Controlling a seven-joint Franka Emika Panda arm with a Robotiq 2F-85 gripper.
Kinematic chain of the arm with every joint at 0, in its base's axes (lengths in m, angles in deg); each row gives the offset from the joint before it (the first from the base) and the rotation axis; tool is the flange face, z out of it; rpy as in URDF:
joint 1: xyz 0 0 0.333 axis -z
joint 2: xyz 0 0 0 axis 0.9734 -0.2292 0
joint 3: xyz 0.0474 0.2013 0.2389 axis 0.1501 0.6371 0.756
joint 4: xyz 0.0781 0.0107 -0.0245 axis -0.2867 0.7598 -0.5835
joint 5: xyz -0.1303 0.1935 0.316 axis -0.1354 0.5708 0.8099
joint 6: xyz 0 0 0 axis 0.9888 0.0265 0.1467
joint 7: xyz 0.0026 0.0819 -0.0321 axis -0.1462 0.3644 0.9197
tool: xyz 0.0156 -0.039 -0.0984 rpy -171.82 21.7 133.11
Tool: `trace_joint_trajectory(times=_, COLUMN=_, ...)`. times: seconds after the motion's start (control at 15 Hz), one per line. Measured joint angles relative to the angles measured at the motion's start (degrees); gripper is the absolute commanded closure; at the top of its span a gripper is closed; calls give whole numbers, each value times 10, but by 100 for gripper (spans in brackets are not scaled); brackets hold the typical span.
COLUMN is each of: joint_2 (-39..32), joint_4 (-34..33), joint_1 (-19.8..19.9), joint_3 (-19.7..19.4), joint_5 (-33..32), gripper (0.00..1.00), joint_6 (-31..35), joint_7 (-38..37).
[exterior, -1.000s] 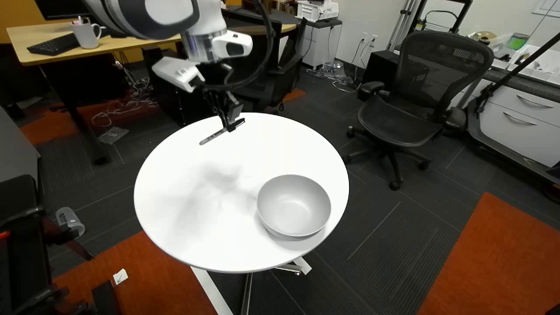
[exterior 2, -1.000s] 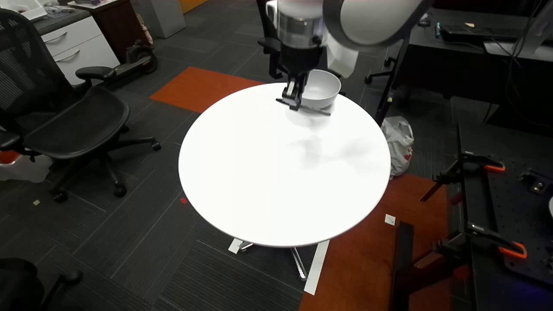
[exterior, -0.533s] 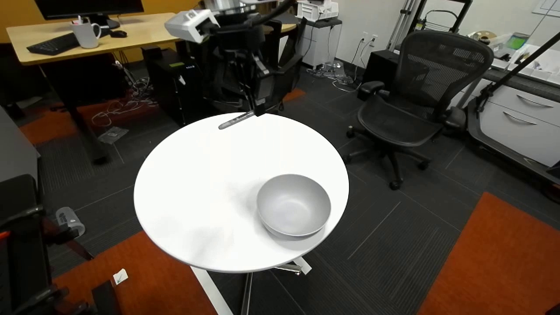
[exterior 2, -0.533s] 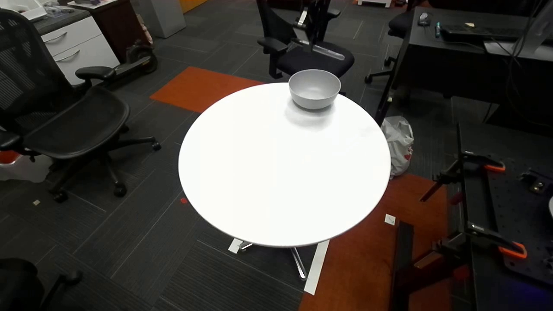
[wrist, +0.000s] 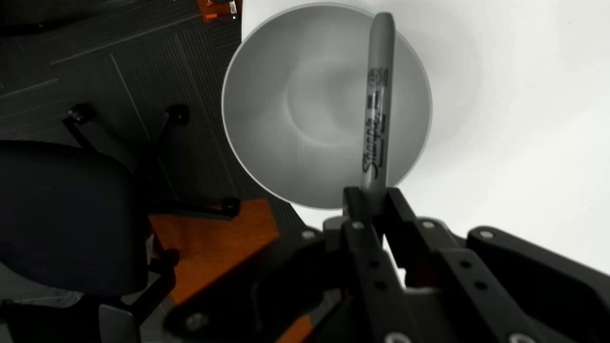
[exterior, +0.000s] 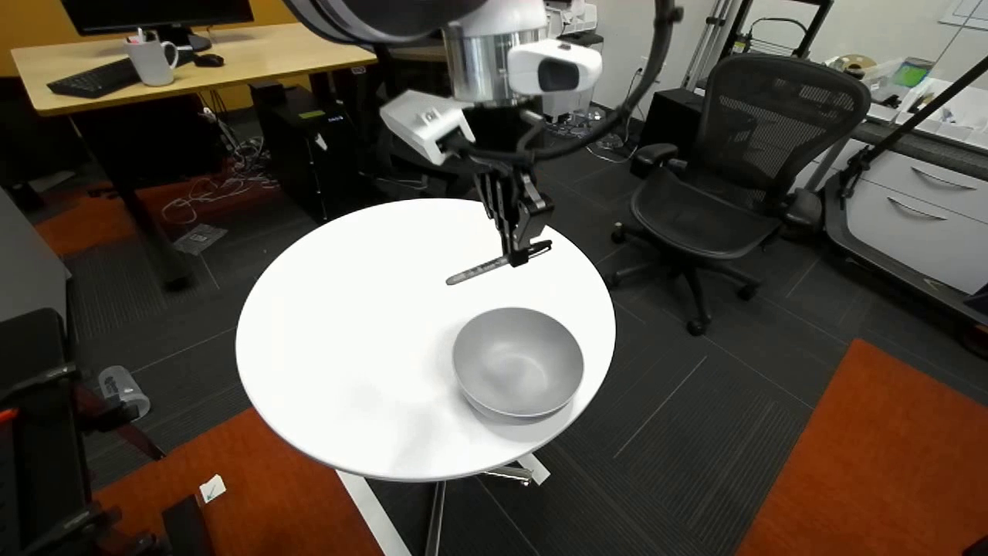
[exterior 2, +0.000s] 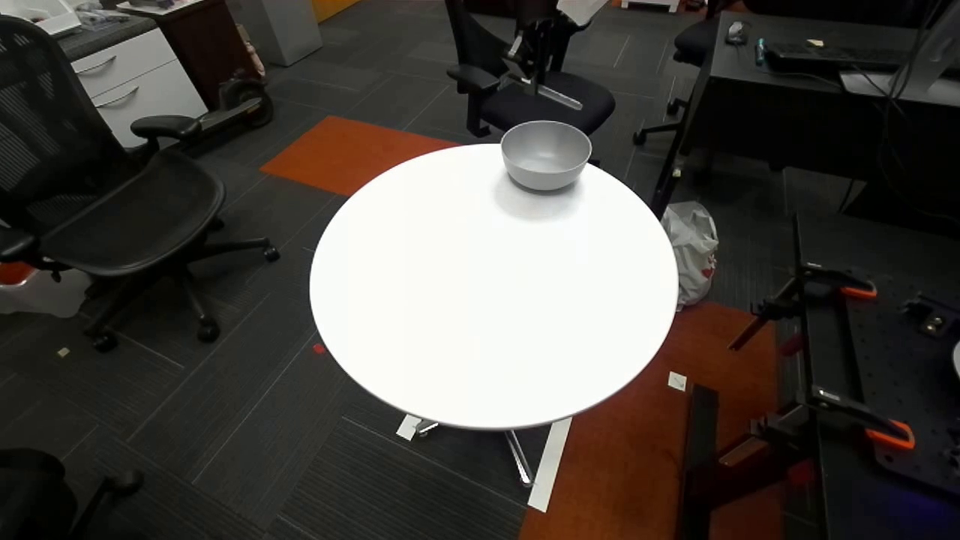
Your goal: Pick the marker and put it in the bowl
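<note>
The marker has a grey barrel with black print and a black cap end; it shows in both exterior views (exterior: 478,271) (exterior 2: 559,97) and in the wrist view (wrist: 378,109). My gripper (exterior: 518,255) is shut on it near the cap end and holds it roughly level in the air. The gripper also shows in an exterior view (exterior 2: 531,79) and in the wrist view (wrist: 373,202); its jaws hide part of the marker. The grey bowl (exterior: 517,363) (exterior 2: 546,161) stands upright with nothing in it. In the wrist view the marker's barrel overlaps the bowl (wrist: 295,152), apart from it and above.
The bowl stands near the edge of the round white table (exterior: 340,332) (exterior 2: 480,300). A black office chair (exterior: 741,154) stands beside the table. Another black chair (exterior 2: 547,105) is behind the bowl. A wooden desk with a white mug (exterior: 152,62) is at the back.
Over the last second my gripper, still shut on the marker, rose a little higher above the table and moved toward the bowl. In the last half second it came down somewhat. The bowl has not moved.
</note>
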Motion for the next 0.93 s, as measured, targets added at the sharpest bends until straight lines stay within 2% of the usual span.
trace_joint_trajectory(times=0.47, joint_2=-109, joint_4=-87, joint_1=31, joint_3=0, joint_5=45, gripper=96, joint_6=0, joint_7=0)
trace_joint_trajectory(times=0.93, joint_2=-157, joint_4=-119, joint_1=35, joint_3=0, joint_5=72, gripper=96, joint_6=0, joint_7=-2)
